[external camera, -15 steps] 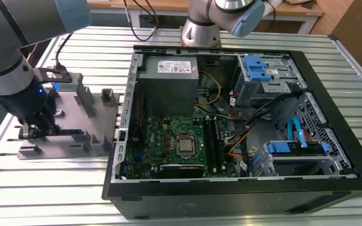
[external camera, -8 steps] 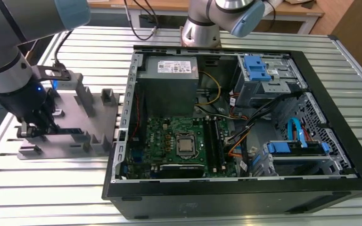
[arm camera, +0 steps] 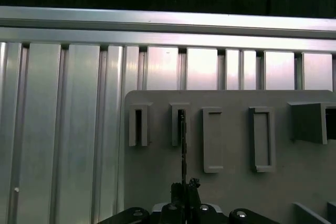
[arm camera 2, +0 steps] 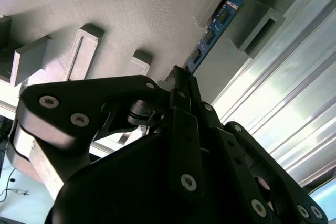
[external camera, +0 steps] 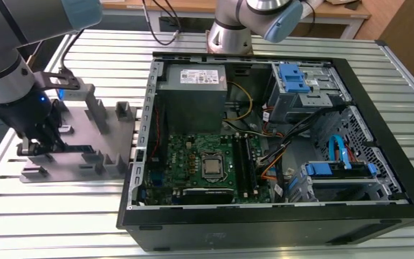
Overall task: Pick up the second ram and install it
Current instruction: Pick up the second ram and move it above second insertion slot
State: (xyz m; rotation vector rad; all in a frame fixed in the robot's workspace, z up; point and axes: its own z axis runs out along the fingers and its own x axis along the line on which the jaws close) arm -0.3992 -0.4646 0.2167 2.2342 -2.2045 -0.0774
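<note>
Grey slotted plastic fixture holds the second ram on edge, leaving its flat faces open to a pinch. The gripper has its fingers clenched on the stick's middle.

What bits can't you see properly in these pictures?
- The second ram: it is edge-on in the first wrist view, so its flat faces are hidden. The gripper covers its middle.
- The grey fixture: the arm hides part of it in the exterior view.
- The motherboard's memory slots: too small and dark in the exterior view to tell if they are filled.
</note>
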